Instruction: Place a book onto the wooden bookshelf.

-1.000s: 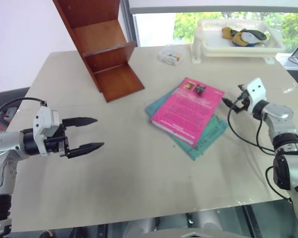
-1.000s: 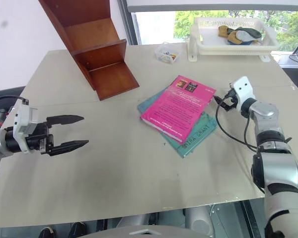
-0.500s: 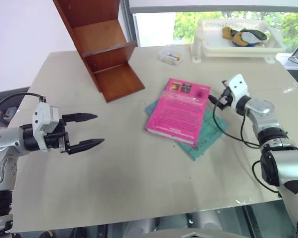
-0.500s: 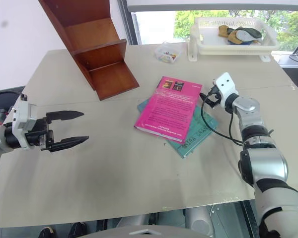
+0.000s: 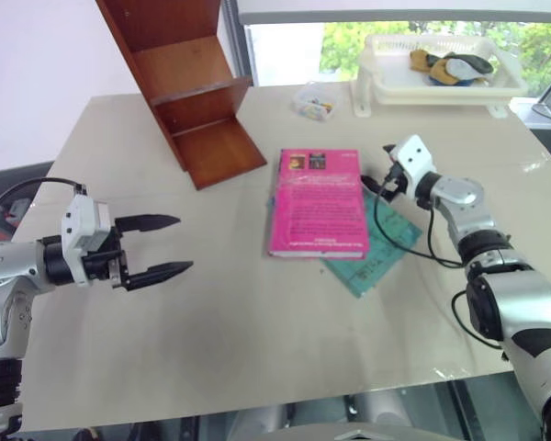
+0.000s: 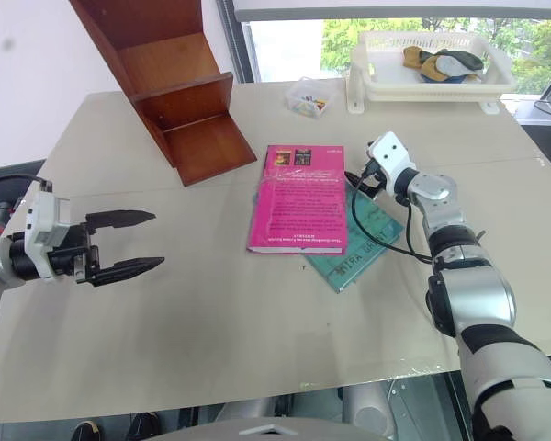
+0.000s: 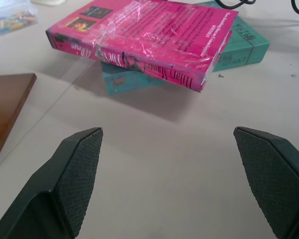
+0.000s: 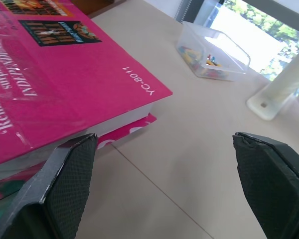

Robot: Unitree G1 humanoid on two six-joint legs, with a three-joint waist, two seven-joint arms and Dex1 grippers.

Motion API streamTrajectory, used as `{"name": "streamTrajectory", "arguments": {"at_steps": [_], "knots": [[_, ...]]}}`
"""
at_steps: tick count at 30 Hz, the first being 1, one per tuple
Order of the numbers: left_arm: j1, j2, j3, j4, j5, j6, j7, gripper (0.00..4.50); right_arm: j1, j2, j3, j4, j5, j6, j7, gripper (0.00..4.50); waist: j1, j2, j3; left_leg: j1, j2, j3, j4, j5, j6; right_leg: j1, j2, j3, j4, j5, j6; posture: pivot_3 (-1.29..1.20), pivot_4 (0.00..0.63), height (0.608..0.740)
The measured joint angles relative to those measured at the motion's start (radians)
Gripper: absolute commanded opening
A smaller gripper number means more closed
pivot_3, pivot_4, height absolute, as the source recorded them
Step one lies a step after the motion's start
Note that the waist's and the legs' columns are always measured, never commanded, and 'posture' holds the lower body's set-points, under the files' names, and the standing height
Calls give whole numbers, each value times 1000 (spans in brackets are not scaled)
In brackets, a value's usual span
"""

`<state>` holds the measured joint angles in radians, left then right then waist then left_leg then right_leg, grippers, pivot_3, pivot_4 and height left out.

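The pink book [image 5: 315, 202] lies flat at mid-table, partly on top of a teal book [image 5: 376, 253]. My right gripper [image 5: 372, 179] is at the pink book's far right corner, open; in the right wrist view one of its fingers [image 8: 65, 194] sits against the book's edge [image 8: 50, 94]. Off to the left my left gripper [image 5: 170, 246] hangs open above the table, well apart from the book [image 7: 154, 40], with nothing between its fingertips [image 7: 79, 169]. The wooden bookshelf [image 5: 188, 87] leans at the back left.
A white basket [image 5: 441, 87] with cloths stands at the back right. A small clear box [image 5: 314, 101] of coloured bits sits between it and the shelf. Bare table [image 5: 257, 349] stretches in front of the books.
My right gripper has swept left against the pink book. The book has swivelled and slid left over the teal one, now lying square. The left gripper kept still.
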<state>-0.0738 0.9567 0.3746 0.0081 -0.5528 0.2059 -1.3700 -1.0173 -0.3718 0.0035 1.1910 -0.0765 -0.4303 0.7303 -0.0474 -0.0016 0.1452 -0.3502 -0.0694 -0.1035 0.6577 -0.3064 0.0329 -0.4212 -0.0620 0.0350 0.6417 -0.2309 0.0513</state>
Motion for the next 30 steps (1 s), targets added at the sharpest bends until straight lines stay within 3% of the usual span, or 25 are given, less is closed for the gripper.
{"name": "streamTrajectory", "arguments": {"at_steps": [22,26,30], "knots": [[-37,-22,-32,9,0,2,13,4468,39,15,-4,-27,37,-32,77,4450,0,0,0,0,0,0,0,0,0,0,0,0,0,0,0,0,150,740],[-71,-30,-51,34,8,3,20,4468,63,-39,-20,-54,47,-30,73,4450,6,0,0,0,-1,0,0,0,0,0,0,-1,0,0,0,0,150,740],[-100,-61,-104,52,20,13,39,4468,188,-187,-82,-228,158,59,223,4450,14,0,0,-6,-1,-6,2,0,0,-2,-2,-5,-1,0,0,0,150,740]]}}
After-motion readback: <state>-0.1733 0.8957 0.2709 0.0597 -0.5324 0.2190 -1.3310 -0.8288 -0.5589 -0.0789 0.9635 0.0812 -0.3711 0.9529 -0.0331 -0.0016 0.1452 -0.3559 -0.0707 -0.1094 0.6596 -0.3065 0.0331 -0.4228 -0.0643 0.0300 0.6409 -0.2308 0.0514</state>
